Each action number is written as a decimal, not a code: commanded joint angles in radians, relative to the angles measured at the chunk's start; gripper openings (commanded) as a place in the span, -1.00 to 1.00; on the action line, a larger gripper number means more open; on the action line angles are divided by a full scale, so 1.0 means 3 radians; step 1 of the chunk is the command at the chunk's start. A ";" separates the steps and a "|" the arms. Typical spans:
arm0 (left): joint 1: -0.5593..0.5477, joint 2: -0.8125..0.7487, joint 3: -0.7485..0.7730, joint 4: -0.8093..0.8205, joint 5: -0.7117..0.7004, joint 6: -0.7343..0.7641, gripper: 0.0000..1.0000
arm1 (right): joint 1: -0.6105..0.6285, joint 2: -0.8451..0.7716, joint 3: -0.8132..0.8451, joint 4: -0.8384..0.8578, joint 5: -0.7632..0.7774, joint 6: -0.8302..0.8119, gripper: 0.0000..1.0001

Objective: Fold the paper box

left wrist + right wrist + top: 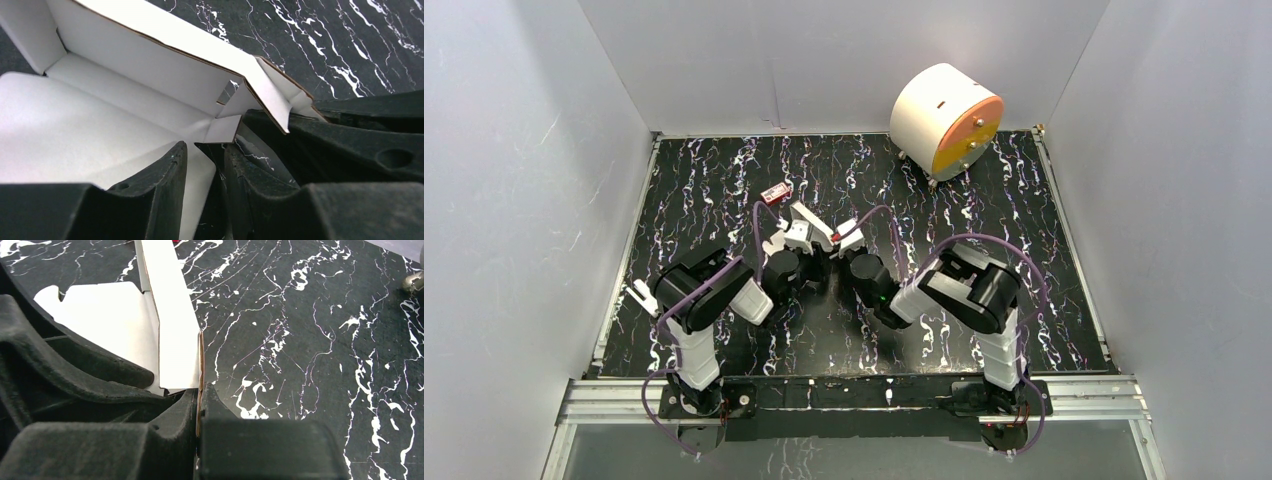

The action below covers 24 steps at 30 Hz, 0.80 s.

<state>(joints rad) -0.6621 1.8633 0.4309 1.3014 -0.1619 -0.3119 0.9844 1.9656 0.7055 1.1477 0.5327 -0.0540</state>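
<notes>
The paper box (803, 231) is a white cardboard sheet, partly folded, lying mid-table between my two grippers. In the left wrist view its wide panel (75, 125) lies flat and a long wall (150, 60) stands up behind it. My left gripper (205, 148) has its fingers a little apart, and a white flap (200, 175) runs between them with a dark gap on its right side. My right gripper (201, 390) is shut on the brown-edged upright wall (175, 330) of the box. Seen from above, both grippers (809, 258) (842, 250) meet at the box's near side.
A big white cylinder with an orange face (946, 120) stands at the back right on small feet. A tiny red item (774, 193) lies just behind the box. The black marbled table (1024, 220) is walled by white panels at the left, back and right.
</notes>
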 commanded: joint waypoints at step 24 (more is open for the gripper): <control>0.0464 -0.0525 -0.0076 0.0006 0.0539 -0.0907 0.05 | -0.0004 0.0515 0.0083 0.0046 0.0218 -0.0024 -1.00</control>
<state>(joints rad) -0.5461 1.7882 0.4141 1.2736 -0.0425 -0.5488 0.9894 2.0769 0.7567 1.2591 0.6140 -0.0456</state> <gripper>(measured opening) 0.505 0.072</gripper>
